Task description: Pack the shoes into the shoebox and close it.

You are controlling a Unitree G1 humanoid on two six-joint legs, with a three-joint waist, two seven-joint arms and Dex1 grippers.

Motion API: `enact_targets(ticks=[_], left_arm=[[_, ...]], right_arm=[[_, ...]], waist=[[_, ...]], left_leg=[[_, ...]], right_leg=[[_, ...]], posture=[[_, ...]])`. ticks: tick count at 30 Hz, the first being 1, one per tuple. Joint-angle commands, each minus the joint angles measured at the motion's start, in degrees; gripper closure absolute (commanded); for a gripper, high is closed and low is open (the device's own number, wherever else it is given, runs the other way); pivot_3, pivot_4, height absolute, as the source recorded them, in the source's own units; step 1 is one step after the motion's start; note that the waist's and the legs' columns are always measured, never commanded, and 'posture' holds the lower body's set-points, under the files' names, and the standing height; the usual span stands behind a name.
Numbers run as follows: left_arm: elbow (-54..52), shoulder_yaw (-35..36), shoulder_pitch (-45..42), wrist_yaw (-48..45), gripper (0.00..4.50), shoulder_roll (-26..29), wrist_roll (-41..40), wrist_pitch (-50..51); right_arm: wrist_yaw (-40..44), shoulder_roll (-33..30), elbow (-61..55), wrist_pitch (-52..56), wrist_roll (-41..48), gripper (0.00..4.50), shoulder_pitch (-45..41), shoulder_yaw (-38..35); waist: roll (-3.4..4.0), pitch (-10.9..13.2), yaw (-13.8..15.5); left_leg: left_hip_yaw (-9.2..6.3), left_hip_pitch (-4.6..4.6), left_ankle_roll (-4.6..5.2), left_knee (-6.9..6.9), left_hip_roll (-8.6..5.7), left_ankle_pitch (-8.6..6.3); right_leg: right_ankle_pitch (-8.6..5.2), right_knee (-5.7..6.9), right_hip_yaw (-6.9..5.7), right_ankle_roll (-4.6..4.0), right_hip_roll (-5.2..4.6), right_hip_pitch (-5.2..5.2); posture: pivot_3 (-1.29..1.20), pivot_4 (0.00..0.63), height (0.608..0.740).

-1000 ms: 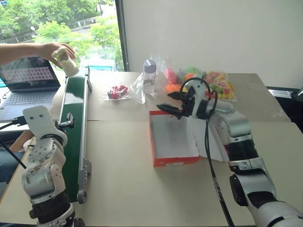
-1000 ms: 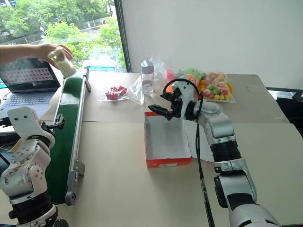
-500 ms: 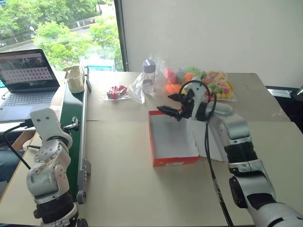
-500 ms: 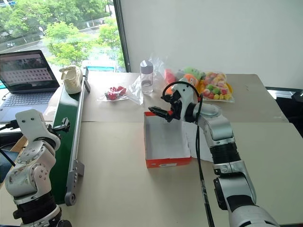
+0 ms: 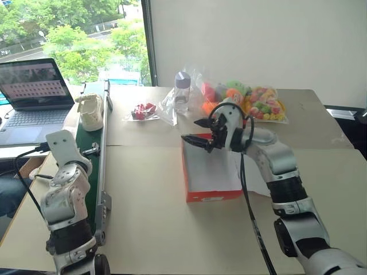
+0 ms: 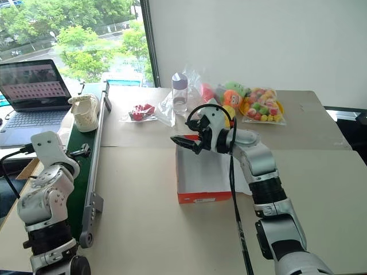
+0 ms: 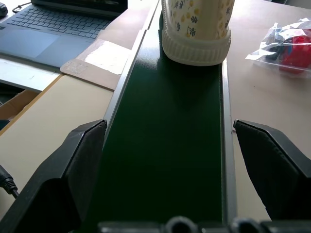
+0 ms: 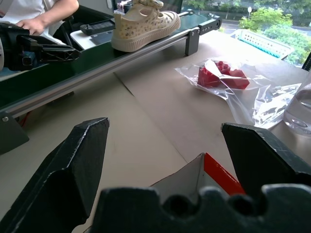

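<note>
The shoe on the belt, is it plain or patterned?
Cream shoe with small floral print, clearest in the right wrist view.

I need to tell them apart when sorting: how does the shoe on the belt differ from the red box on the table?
The shoe is cream with a small flower print; the box is orange-red outside, white inside. The shoe stands on the green belt at the table's left; the box lies open on the table nearer the middle, with nothing visible inside. Both are untouched by either tool.

Beige table [image 5: 149, 229], white wall [image 5: 246, 40], sunlit window [image 5: 74, 34]
</note>
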Motion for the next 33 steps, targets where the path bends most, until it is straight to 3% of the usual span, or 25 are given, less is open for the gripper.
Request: enact_targets(ticks=[1,15,20,22,27,33], left_arm=[[1.23,-1.23,-1.76,-1.23,0.0,1.24,-0.14,-3.13],[5.38,0.2,-2.25,0.44,0.0,0.91,-1.22,-3.37],[4.6,0.66,-2.26,0.39,1.33,-0.12,-2.69,-3.14],[4.54,0.79,-2.5,0.64,1.64,-0.24,-3.24,-2.98],[2.88,0.32,-3.79,0.9,2.08,0.05,-3.71,-3.85],[-2.92,-4.51,-8.93,-4.8,2.08,0.19,-6.99,-9.17]], right_arm=[[-0.57,-0.84,-3.38,0.76,1.21,0.08,-0.23,-1.69],[-1.51,-1.76,-4.29,1.6,0.88,0.08,-0.18,-1.66],[-1.96,-2.24,-4.49,1.4,0.62,0.0,-0.47,-1.75],[-2.19,-2.39,-4.53,1.5,0.68,0.0,-0.69,-1.91],[-2.4,-2.62,-4.54,1.49,0.76,0.0,-0.85,-1.74],[-5.04,-0.34,-2.49,2.86,2.91,0.0,-2.66,-4.54]], waist=[[0.0,0.0,-0.03],[-0.01,0.0,-0.04],[-0.01,0.0,0.02],[-0.01,0.0,0.19],[-0.01,0.0,0.41],[-0.27,0.12,0.5]], left_leg=[[0.0,-0.03,0.0,0.0,0.0,0.0],[0.0,-0.43,-0.02,0.01,0.0,0.04],[0.0,-0.39,-0.02,0.0,0.0,0.04],[-0.01,-0.37,-0.07,0.01,0.0,0.07],[-0.01,-0.3,-0.09,0.02,0.0,0.07],[-0.03,-0.58,-0.08,0.02,0.0,0.08]], right_leg=[[0.02,0.0,0.0,-0.02,0.0,-0.03],[0.28,0.01,0.0,-0.13,0.01,-0.41],[0.28,0.03,0.0,-0.13,0.01,-0.4],[0.26,0.05,-0.02,-0.1,0.01,-0.38],[0.04,0.04,-0.03,0.09,-0.02,-0.28],[0.32,0.01,-0.07,-0.17,0.0,-0.49]], posture=[[0.0,0.15,0.74],[0.0,0.15,0.74],[0.0,0.15,0.74],[0.0,0.15,0.74],[0.0,0.15,0.74],[0.0,0.15,0.74]])
